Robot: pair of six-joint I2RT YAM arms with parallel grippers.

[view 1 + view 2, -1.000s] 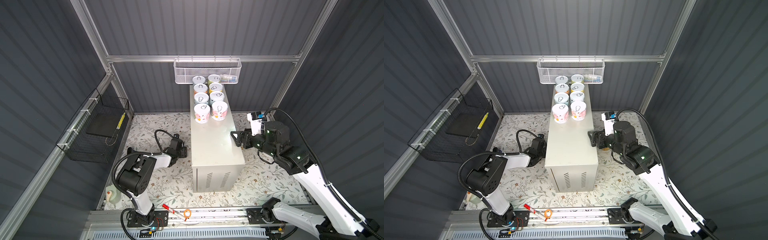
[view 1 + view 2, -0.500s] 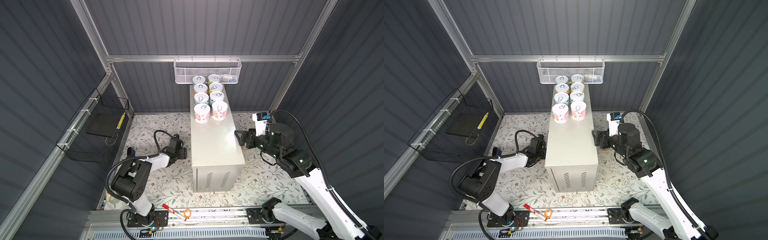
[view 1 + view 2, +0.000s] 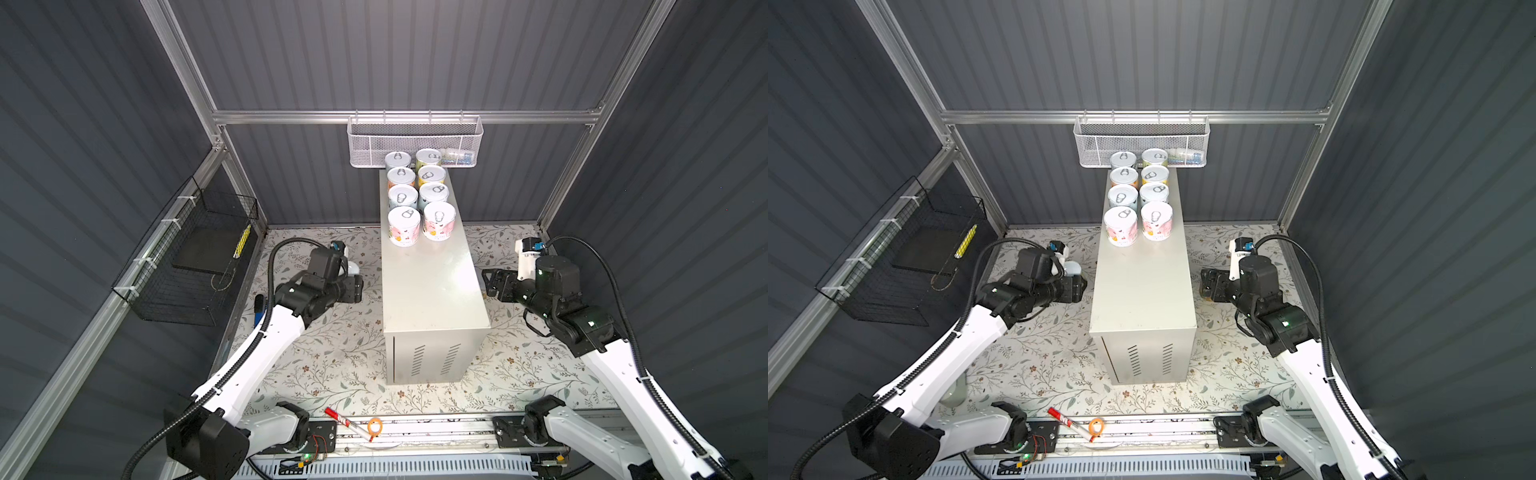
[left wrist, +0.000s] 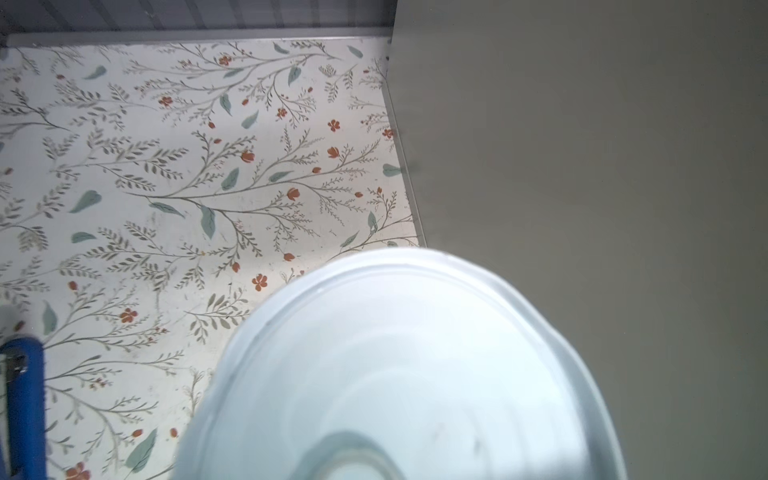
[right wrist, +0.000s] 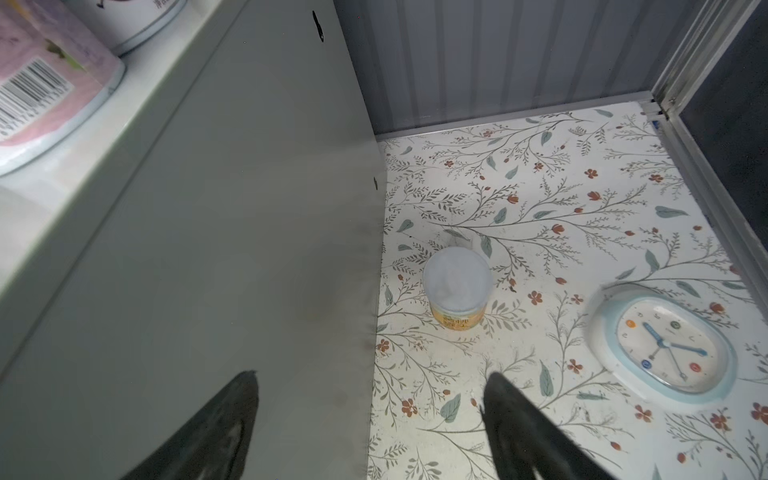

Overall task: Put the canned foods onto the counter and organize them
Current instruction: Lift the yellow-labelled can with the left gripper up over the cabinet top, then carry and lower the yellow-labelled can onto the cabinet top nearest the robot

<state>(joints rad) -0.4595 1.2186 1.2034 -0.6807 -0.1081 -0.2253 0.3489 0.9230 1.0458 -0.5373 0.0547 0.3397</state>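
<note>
Now the left hand [image 3: 356, 286], grasping a pale can [image 4: 395, 374], must rise above the surface [image 3: 432, 291] edge; right hand [image 5: 372, 380] hangs released.

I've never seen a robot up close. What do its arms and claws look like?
Two slim arms, the left arm and right arm, have glossy white shells with chunky black joints. A black ribbed cable loops along each. A small green light glows on the right one. The left gripper and right gripper are black; the right's two fingers taper.

Dark grey ribbed walls [image 3: 415, 54] in aluminium framing [image 3: 291, 117] enclose a floral-patterned floor [image 3: 332, 353], evenly lit.
</note>
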